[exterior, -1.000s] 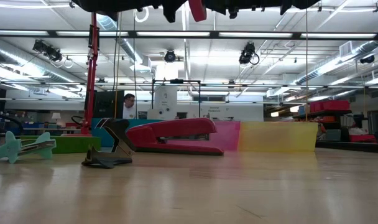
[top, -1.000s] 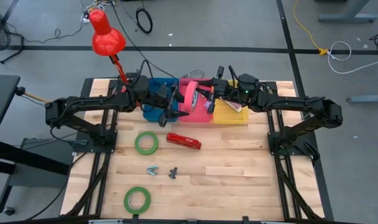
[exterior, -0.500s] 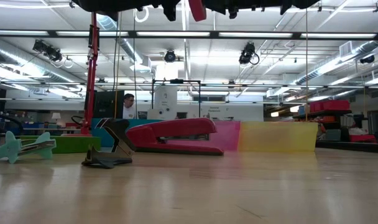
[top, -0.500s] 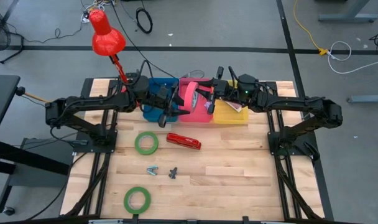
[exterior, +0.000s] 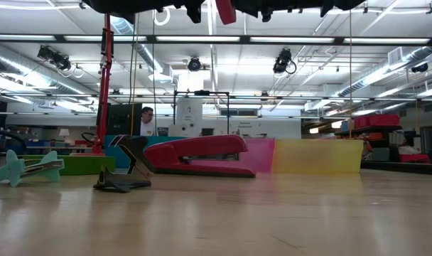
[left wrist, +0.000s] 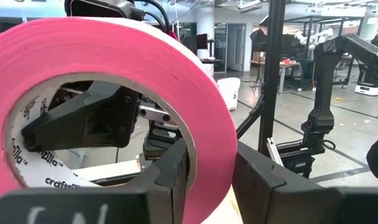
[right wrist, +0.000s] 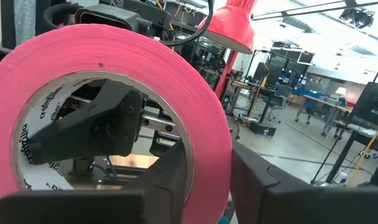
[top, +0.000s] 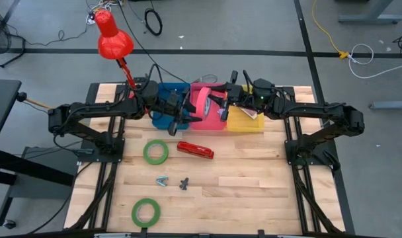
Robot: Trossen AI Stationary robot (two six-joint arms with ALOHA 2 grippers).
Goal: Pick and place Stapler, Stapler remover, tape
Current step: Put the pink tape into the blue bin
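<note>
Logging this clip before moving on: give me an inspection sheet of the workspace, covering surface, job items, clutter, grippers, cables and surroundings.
Surface: wooden table, mostly bare at its near half.
Job's things: pink tape roll held above the pink bin; two green tape rolls, red stapler and two staple removers lie on the table.
Clutter: blue bin and yellow bin flank the pink one.
Grippers: left gripper and right gripper both clamp the pink roll, fingers through its centre.
Cables: loose cables on the floor.
Surroundings: red lamp; a person far behind.
</note>
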